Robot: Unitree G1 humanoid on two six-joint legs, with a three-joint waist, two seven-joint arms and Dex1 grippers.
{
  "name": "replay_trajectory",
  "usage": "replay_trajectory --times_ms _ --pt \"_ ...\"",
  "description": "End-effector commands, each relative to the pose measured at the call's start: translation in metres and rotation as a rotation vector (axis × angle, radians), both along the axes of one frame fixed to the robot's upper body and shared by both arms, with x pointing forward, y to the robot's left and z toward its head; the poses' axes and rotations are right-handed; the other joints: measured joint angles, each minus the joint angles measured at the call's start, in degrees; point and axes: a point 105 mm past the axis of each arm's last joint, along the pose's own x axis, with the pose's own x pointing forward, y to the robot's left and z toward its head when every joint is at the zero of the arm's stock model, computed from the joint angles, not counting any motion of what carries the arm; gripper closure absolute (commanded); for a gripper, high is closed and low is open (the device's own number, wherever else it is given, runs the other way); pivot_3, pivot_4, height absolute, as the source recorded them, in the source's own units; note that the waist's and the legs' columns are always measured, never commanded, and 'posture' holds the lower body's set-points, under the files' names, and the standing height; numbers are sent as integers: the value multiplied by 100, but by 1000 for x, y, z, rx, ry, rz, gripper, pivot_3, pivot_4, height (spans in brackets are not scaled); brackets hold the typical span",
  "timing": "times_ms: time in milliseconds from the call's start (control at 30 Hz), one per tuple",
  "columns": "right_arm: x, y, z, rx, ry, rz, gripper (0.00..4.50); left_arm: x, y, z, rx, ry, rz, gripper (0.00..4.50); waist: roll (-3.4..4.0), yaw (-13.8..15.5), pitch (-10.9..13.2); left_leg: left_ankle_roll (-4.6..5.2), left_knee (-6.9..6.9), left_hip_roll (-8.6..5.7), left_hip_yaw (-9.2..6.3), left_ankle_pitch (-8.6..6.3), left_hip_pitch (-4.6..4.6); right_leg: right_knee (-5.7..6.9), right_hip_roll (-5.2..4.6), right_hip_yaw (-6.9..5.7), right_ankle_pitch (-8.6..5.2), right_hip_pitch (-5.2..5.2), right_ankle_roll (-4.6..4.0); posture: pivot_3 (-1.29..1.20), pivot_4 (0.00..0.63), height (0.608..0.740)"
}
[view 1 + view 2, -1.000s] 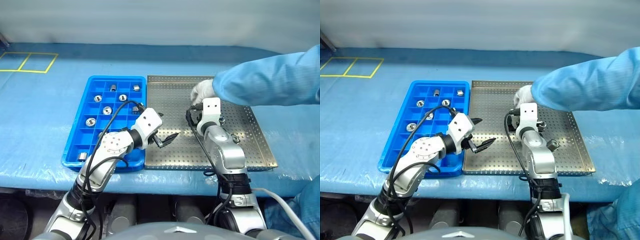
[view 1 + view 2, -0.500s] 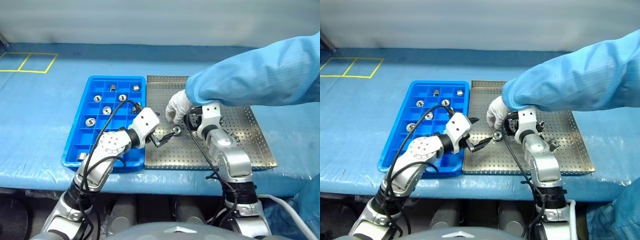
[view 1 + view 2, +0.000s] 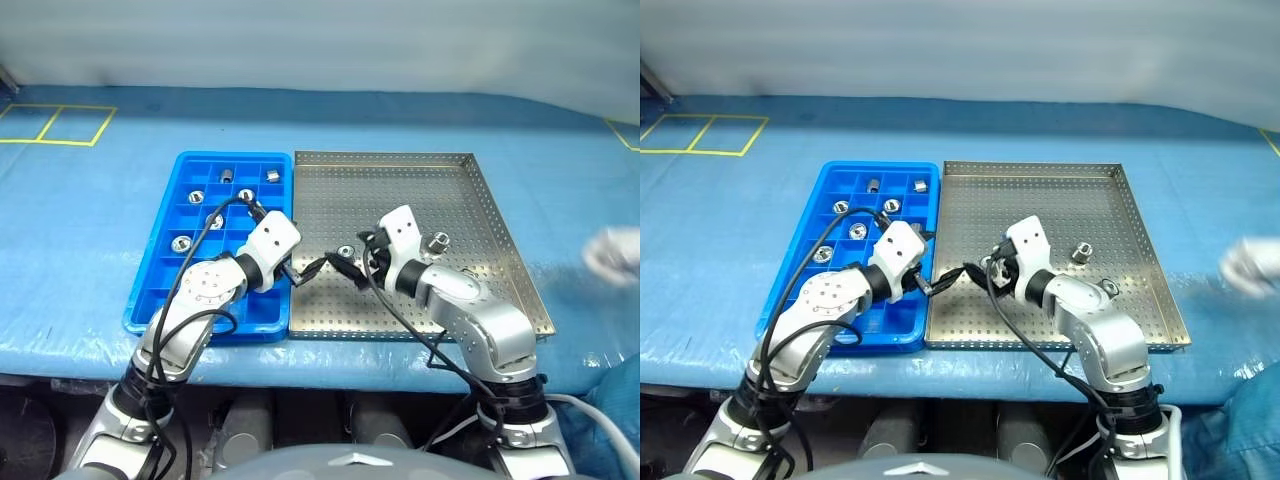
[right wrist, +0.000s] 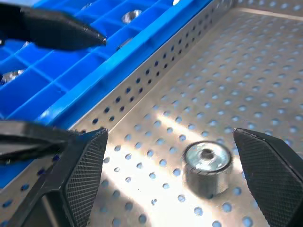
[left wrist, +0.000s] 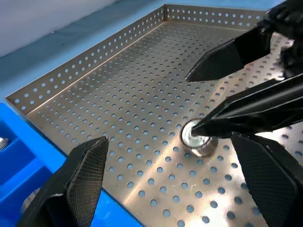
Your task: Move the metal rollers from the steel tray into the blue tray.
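Because both grippers converge on one roller (image 3: 345, 250) near the steel tray's (image 3: 500, 230) left edge, beside the blue tray (image 3: 150, 290), their fingers could collide or knock it away. Left gripper (image 3: 312, 267) and right gripper (image 3: 352, 268) both stand spread, empty, tips nearly meeting; another roller (image 3: 437, 241) sits further right

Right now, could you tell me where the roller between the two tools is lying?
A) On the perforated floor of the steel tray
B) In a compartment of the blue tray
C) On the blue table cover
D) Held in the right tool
A: the roller lies free on the steel tray, with both tools open around it.
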Motion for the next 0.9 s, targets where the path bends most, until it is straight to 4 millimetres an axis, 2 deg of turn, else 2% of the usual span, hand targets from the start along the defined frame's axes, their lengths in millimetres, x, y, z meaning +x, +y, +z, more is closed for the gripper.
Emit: replay_trajectory --times_ms 33,133,633,900 --pt "1 9 -9 -4 21 26 0 -3 -2 10 -1 -44 -16 13 0 1 0 0 3 0 0 0 0 0 0 0 -1 1 -1 115 150 740" --pt "5 8 -15 -18 17 7 0 -4 -1 9 1 -39 -17 13 0 5 0 -1 5 0 3 1 0 1 -1 1 0 0 0 125 150 740" --pt "24 -8 -13 -76 -58 -89 0 -14 -3 10 -28 -29 -49 13 0 27 0 -2 5 0 2 1 2 1 -2 1 3 3 5 144 150 740" --pt "25 -5 -2 -47 -100 -83 0 -16 -4 10 -35 -26 -58 13 0 25 0 -1 5 0 2 1 1 1 -1 1 3 2 4 143 150 740"
